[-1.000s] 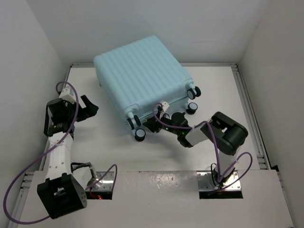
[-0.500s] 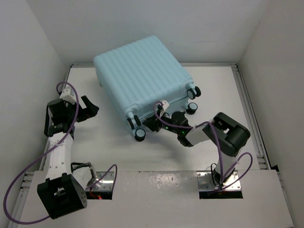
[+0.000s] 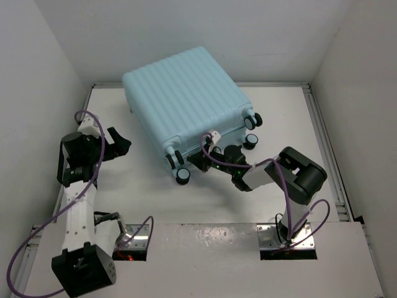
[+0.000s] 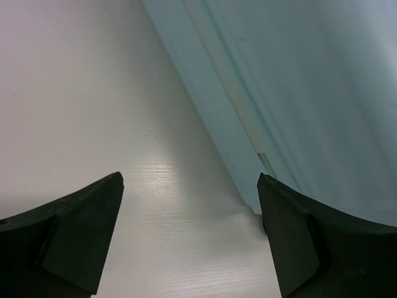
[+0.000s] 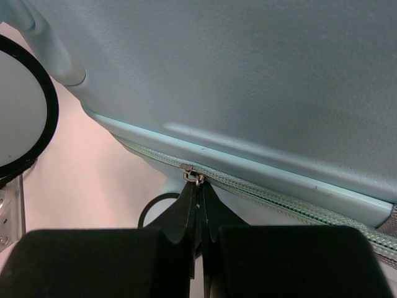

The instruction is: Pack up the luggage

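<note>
The white table (image 3: 279, 118) stood in a booth of plain white walls (image 3: 56, 49), with a metal rail (image 3: 325, 143) running along its right edge. The luggage (image 3: 183, 93), a pale aqua ribbed hard-shell suitcase, lay closed on the far middle of the table. It was turned at an angle, with its small black wheels (image 3: 183, 176) at the near end. The right gripper (image 3: 198, 162) reached in low against that wheeled end, between two of the wheels. In the right wrist view its black fingers (image 5: 180, 214) were pressed together, their tips clamped on the small metal zipper pull (image 5: 193, 177). The pull sat on the grey-green zipper (image 5: 279, 202) running under the shell's lip (one wheel showed as a dark ring at the left of that view). The left gripper (image 3: 118, 144) hung over bare table to the left of the suitcase, apart from it. Its fingers (image 4: 80, 230) stood wide apart with nothing between them. The luggage's smooth side wall rose just ahead of the right-hand finger in the left wrist view, near it but not touching.
</note>
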Controlling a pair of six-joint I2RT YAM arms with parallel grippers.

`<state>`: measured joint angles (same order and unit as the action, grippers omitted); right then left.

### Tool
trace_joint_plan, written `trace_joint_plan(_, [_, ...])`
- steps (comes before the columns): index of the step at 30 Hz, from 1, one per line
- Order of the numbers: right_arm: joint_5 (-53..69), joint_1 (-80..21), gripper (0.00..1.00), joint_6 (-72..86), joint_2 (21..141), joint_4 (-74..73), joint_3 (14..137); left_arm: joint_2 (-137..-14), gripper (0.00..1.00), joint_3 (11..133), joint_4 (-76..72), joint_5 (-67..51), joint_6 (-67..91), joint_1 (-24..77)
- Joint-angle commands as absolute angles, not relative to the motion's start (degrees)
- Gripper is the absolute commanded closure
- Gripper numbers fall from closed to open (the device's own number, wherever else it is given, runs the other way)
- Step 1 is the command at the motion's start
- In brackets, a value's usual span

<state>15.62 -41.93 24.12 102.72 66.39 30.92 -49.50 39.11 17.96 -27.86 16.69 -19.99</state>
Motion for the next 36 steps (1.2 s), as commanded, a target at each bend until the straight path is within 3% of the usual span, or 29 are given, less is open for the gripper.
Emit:
trace_joint_plan(1, [12.22, -41.31, 1.00, 22.24, 99.76, 92.81, 35.25, -44.22, 0.06, 42.35, 22.30, -26.83, 14.76, -16.62])
trace_joint_plan(8, [11.87, -42.36, 1.00, 19.69, 99.14, 92.81, 34.37, -45.26, 0.11, 54.13, 39.08, -24.17, 10.63, -3.70])
trace_joint_plan(12, [11.16, -43.33, 1.00, 18.55, 99.49, 92.72, 34.01, -48.16, 0.01, 59.49, 43.06, -23.29, 12.90, 1.84])
trace_joint_plan(25, [10.37, -43.51, 1.00, 16.09, 102.30, 92.64, 35.77, -59.85, 0.01, 67.49, 49.31, -30.85, 24.42, 4.83])
trace_joint_plan(36, [8.96, -44.65, 1.00, 15.03, 104.67, 92.55, 38.49, -62.58, 0.01, 64.60, 47.55, -32.97, 31.90, 7.38])
